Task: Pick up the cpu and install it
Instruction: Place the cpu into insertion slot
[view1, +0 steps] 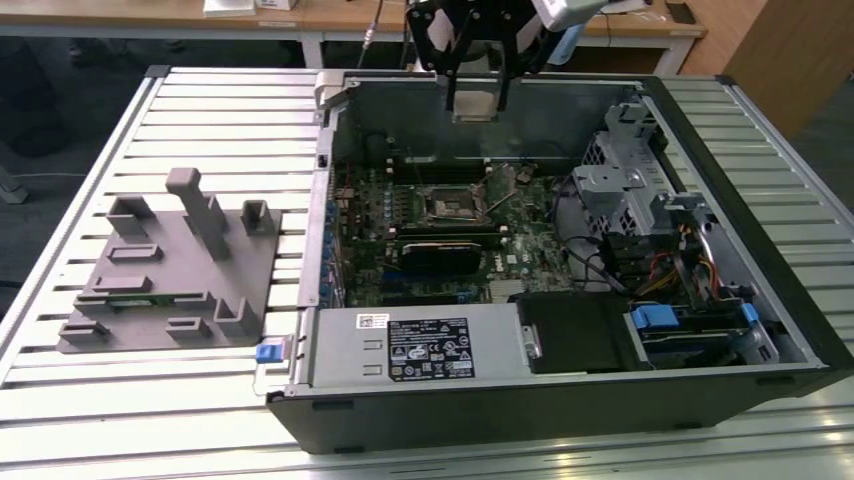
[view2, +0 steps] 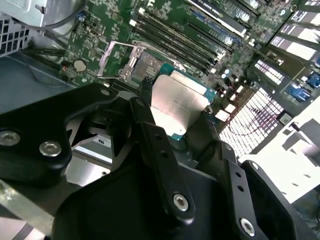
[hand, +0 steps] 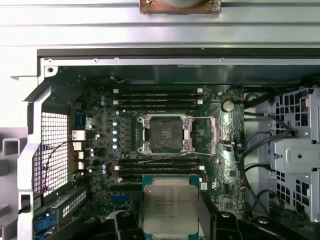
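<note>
Currently hand (view1: 477, 102) pinching cpu (hand: 170, 209) by opposite edges, raised above case (view1: 400, 425), well apart from open socket (hand: 165, 134).

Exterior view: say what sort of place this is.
Probably a robotics lab workbench: an opened computer case lies on a slatted metal table, wooden desks stand behind, and the claw holds the cpu above the motherboard.

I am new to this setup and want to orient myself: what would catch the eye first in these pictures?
The open computer case on the slatted table dominates the exterior view, its motherboard exposed. Above it the gripper holds the cpu, pale and square; the open socket lies at the board's middle.
</note>
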